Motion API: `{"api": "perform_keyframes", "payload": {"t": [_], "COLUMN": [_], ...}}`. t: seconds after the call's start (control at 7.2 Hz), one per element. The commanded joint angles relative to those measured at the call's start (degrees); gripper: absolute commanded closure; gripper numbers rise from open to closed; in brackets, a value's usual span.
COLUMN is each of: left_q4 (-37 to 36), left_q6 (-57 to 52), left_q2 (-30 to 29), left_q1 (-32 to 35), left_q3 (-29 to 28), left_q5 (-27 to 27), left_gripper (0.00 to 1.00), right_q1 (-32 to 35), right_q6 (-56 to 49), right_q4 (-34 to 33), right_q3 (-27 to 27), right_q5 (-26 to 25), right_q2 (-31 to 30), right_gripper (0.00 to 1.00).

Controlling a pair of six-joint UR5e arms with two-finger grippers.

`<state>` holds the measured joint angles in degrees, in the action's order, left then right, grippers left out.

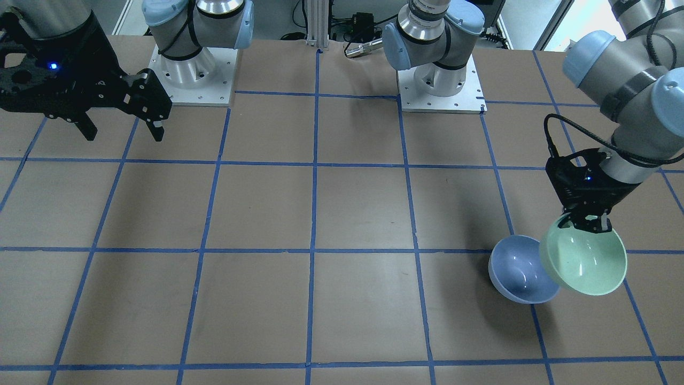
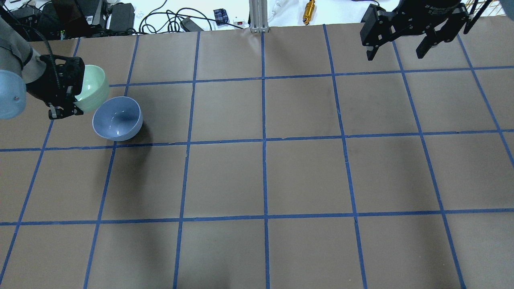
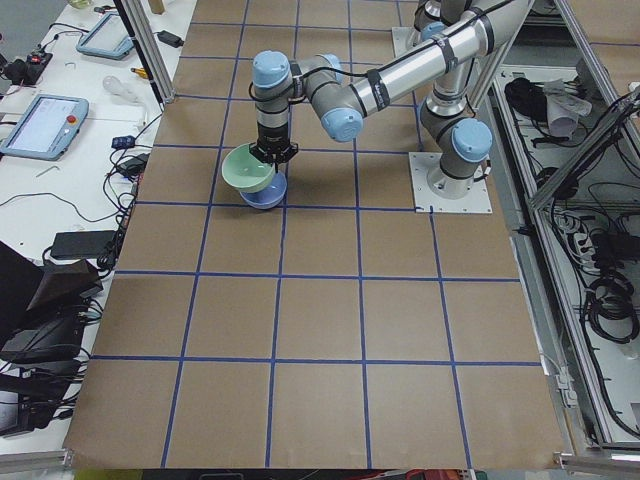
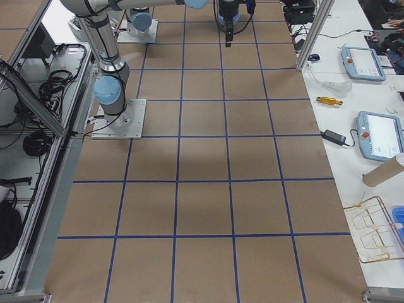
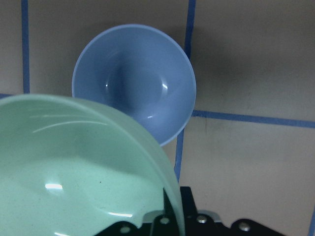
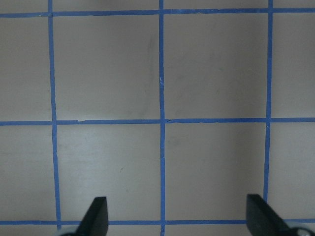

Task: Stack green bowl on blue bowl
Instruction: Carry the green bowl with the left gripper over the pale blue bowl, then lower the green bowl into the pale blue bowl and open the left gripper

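My left gripper is shut on the rim of the green bowl and holds it tilted above the table, partly over the edge of the blue bowl. The blue bowl sits upright on the table. In the overhead view the green bowl is at the far left beside the blue bowl. The left wrist view shows the green bowl close up with the blue bowl beyond it. My right gripper is open and empty, high over the far right of the table.
The table is brown paper with a blue tape grid. The two arm bases stand on white plates at the robot's side. Cables and small tools lie beyond the table's far edge.
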<state>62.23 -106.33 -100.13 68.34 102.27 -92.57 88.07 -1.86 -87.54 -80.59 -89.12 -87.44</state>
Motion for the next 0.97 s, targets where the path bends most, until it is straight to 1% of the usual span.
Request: {"api": "perform_keyframes", "payload": {"t": [0.0, 0.14, 0.28, 0.42, 0.56, 0.69, 0.83], "left_q4": [-9.4, -11.5, -13.0, -13.0, -12.9, -12.4, -12.2], "left_q6": [1.7, 1.5, 1.6, 1.8, 1.7, 3.6, 3.9], "left_q2": [-1.1, -1.1, -1.3, -1.4, -1.7, -1.7, -0.8], "left_q1": [1.2, 1.1, 1.0, 1.0, 0.8, 0.8, 1.0], "left_q3": [6.8, 9.1, 10.0, 10.2, 9.9, 9.5, 8.7], "left_q5": [0.1, 0.4, 0.5, 0.6, 0.6, 1.1, 1.2], "left_gripper": [1.0, 1.0, 1.0, 1.0, 0.61, 0.01, 0.0], "right_q1": [0.0, 0.0, 0.0, 0.0, 0.0, 0.0, 0.0], "right_q6": [-0.1, -0.1, -0.1, -0.1, -0.2, -0.1, -0.1], "right_q4": [0.0, 0.0, 0.0, 0.0, 0.0, 0.0, 0.0], "right_q3": [0.0, 0.0, 0.0, 0.0, 0.0, 0.0, 0.0], "right_q5": [-0.1, -0.1, -0.1, -0.1, -0.1, -0.1, -0.1], "right_q2": [0.1, 0.0, 0.0, 0.0, 0.1, 0.1, 0.1], "right_gripper": [0.0, 0.0, 0.0, 0.0, 0.0, 0.0, 0.0]}}
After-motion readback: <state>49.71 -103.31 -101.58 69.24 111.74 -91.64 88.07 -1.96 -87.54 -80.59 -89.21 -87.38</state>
